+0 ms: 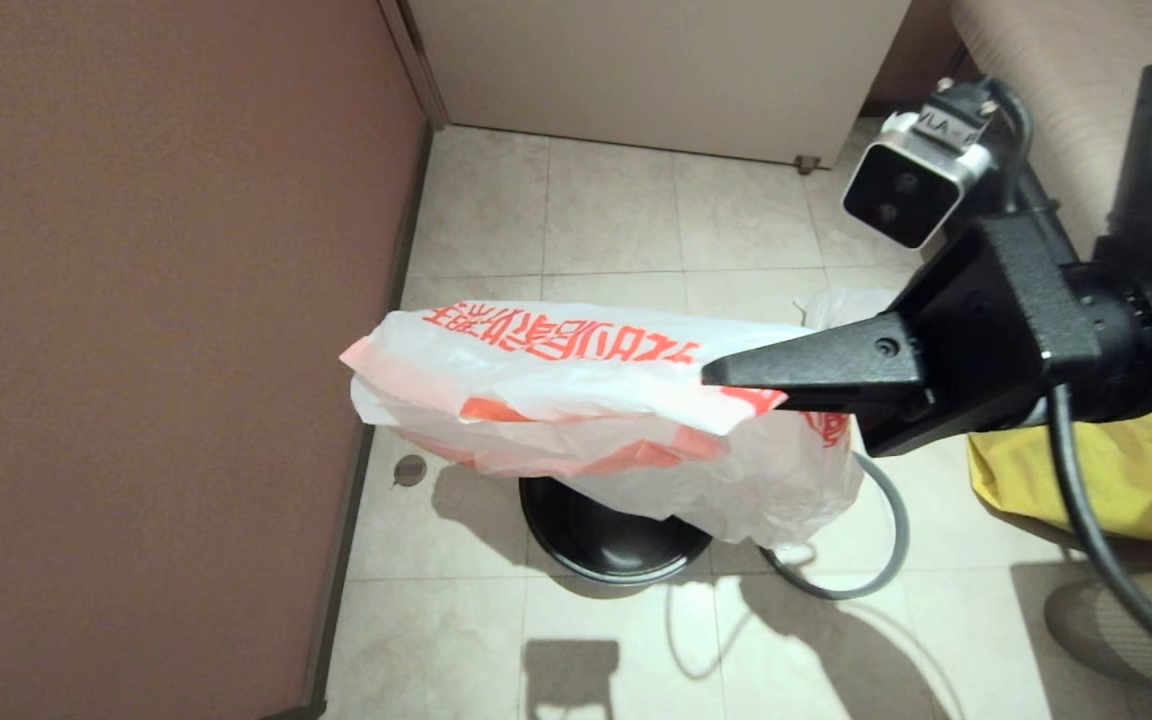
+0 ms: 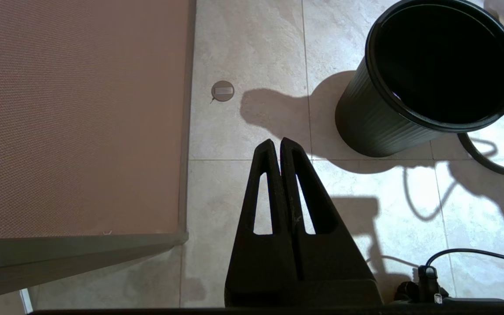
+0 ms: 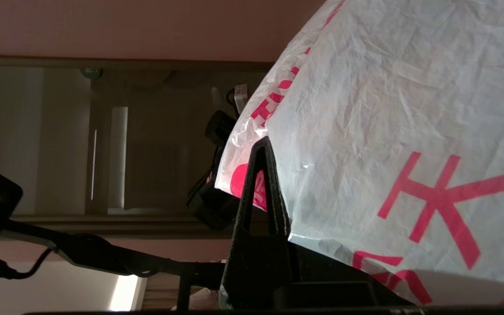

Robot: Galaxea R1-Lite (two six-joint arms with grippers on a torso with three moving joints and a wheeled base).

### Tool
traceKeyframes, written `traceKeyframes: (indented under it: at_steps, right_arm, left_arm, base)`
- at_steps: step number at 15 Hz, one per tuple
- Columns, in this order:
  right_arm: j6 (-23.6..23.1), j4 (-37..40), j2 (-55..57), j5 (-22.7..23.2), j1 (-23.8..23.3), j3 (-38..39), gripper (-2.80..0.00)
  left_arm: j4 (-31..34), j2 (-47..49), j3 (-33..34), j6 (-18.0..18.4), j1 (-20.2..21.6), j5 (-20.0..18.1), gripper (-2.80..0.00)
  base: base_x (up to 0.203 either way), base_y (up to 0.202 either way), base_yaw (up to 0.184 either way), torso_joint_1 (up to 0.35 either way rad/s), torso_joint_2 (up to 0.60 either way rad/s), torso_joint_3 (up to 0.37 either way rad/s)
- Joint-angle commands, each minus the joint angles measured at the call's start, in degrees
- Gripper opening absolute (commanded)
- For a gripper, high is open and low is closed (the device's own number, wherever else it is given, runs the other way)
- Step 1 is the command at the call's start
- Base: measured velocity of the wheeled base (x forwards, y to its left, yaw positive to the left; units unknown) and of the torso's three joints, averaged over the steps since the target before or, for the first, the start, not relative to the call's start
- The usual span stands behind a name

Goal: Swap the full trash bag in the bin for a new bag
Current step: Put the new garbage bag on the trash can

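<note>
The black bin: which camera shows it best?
The left wrist view: the bin shows whole, open and unlined. In the head view the new bag hides most of it. The right wrist view shows none of it.

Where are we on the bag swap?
Done: the bin stands empty and unlined, its grey hoop lying on the floor beside it. In hand: the right gripper is shut on the new bag, held above the bin. Left: line the bin and refit the hoop. The left gripper is shut, idle.
</note>
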Motion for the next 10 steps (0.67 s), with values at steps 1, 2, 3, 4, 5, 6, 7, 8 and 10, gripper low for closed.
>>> traceKeyframes:
  at_steps: [1,2,3,4,5,6,7,8,10]
  right_arm:
    - [0.7,-12.9,5.9,4.3,0.2,4.1,-2.80]
    - [0.6,-18.6,8.5,7.0,0.1,5.8,-2.80]
    - [0.0,-23.8,11.2,9.2,0.1,6.8,-2.80]
    - [-1.0,-29.5,14.3,11.7,0.1,7.4,-2.80]
    - [-1.4,-35.1,16.8,13.4,0.6,7.3,-2.80]
    - [-1.5,-37.3,18.6,14.2,1.7,6.4,-2.80]
    - [-1.3,-38.1,19.9,14.5,2.6,5.2,-2.80]
    - [-1.1,-38.5,21.4,14.6,2.9,4.2,-2.80]
    - [-0.8,-41.1,22.8,14.6,3.7,1.3,-2.80]
  left_arm:
    - [0.0,0.0,0.0,0.0,0.0,0.0,-2.80]
    - [0.0,0.0,0.0,0.0,0.0,0.0,-2.80]
    - [0.0,0.0,0.0,0.0,0.0,0.0,-2.80]
    - [-0.1,0.0,0.0,0.0,0.0,0.0,-2.80]
    - [0.0,0.0,0.0,0.0,0.0,0.0,-2.80]
    - [0.0,0.0,0.0,0.0,0.0,0.0,-2.80]
    - [0.0,0.0,0.0,0.0,0.0,0.0,-2.80]
    - [0.0,0.0,0.0,0.0,0.0,0.0,-2.80]
    - [0.0,0.0,0.0,0.0,0.0,0.0,-2.80]
  base:
    - [0.000,0.000,0.000,0.000,0.00,0.000]
    - [0.000,0.000,0.000,0.000,0.00,0.000]
    - [0.000,0.000,0.000,0.000,0.00,0.000]
    - [0.000,0.000,0.000,0.000,0.00,0.000]
    - [0.000,0.000,0.000,0.000,0.00,0.000]
    - [0.000,0.000,0.000,0.000,0.00,0.000]
    - [0.000,0.000,0.000,0.000,0.00,0.000]
    - [0.000,0.000,0.000,0.000,0.00,0.000]
    - [0.000,0.000,0.000,0.000,0.00,0.000]
